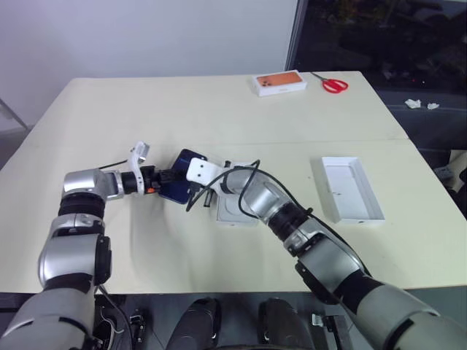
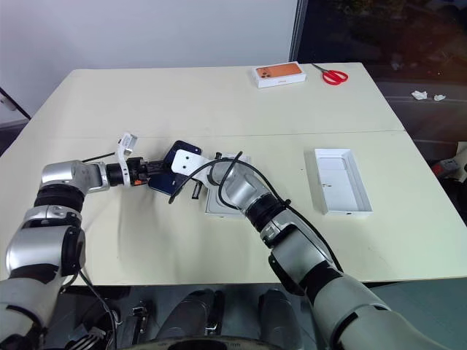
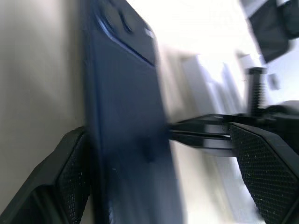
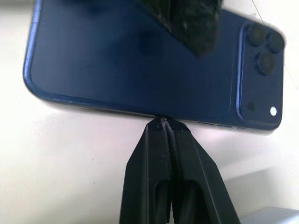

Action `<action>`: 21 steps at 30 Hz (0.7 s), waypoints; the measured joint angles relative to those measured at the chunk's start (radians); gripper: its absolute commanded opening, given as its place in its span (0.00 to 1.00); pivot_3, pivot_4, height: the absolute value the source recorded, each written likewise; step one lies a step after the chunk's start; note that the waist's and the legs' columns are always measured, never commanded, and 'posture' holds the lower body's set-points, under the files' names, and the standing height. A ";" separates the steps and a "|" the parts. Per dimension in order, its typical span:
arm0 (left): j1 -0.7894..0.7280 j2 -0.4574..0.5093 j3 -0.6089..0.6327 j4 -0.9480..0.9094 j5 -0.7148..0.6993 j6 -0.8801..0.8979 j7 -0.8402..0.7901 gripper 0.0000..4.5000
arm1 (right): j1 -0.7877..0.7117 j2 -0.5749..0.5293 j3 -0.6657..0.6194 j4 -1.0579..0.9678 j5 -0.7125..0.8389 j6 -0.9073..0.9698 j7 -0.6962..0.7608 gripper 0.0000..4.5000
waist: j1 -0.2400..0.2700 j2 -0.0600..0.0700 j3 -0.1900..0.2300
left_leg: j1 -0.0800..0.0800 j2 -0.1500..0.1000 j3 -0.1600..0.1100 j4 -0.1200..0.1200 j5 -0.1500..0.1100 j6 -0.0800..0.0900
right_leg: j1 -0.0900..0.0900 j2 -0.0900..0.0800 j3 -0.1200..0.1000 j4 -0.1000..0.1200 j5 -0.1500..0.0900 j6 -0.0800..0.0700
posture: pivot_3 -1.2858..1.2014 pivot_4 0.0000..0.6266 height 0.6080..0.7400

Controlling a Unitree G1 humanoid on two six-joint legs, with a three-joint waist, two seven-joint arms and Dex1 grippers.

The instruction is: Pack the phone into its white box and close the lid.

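The dark blue phone [image 1: 190,156] stands tilted on a long edge at the table's centre-left, its back with the camera lenses [image 4: 264,49] toward my right wrist. My left gripper [image 1: 174,179] is open and straddles the phone, one finger [image 3: 70,182] against its face and the other [image 3: 264,163] apart from it. My right gripper [image 4: 163,122] is shut, its tips touching the phone's lower edge. The white box [image 1: 232,213] lies mostly hidden under my right wrist. Inside up, what looks like the lid [image 1: 352,188] rests at the right.
A white box with an orange top [image 1: 279,82] and red scissors [image 1: 335,84] lie near the table's far edge. A black cable loops over my right wrist. Bare tabletop [image 1: 146,109] stretches behind the phone.
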 measured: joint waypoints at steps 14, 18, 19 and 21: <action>0.073 -0.019 0.031 -0.117 -0.060 0.074 0.010 1.00 | 0.007 -0.025 -0.007 -0.007 -0.005 -0.022 0.000 0.02 | -0.012 0.000 0.000 | 0.000 0.001 0.001 -0.001 0.000 0.000 | -0.001 0.001 0.001 -0.001 0.000 0.000 | 0.52 0.24 1.00; 0.090 -0.009 0.043 -0.124 -0.071 0.082 0.023 0.81 | 0.008 -0.024 -0.007 -0.008 -0.009 -0.024 0.000 0.00 | -0.018 0.000 0.000 | 0.000 0.002 0.001 -0.001 0.000 -0.001 | -0.002 0.001 0.001 -0.001 0.000 0.000 | 0.52 0.24 1.00; 0.097 -0.006 0.044 -0.125 -0.072 0.084 0.031 0.71 | 0.008 -0.025 -0.007 -0.008 -0.010 -0.027 0.000 0.00 | -0.021 0.000 0.000 | 0.000 0.002 0.001 -0.002 0.000 -0.001 | -0.002 0.001 0.001 -0.001 0.000 0.000 | 0.52 0.24 1.00; 0.109 -0.003 0.049 -0.123 -0.074 0.090 0.049 0.49 | 0.008 -0.028 -0.007 -0.008 -0.012 -0.031 0.000 0.00 | -0.027 0.000 0.000 | 0.000 0.002 0.001 -0.002 0.000 -0.001 | -0.002 0.001 0.001 -0.001 0.000 0.000 | 0.52 0.24 1.00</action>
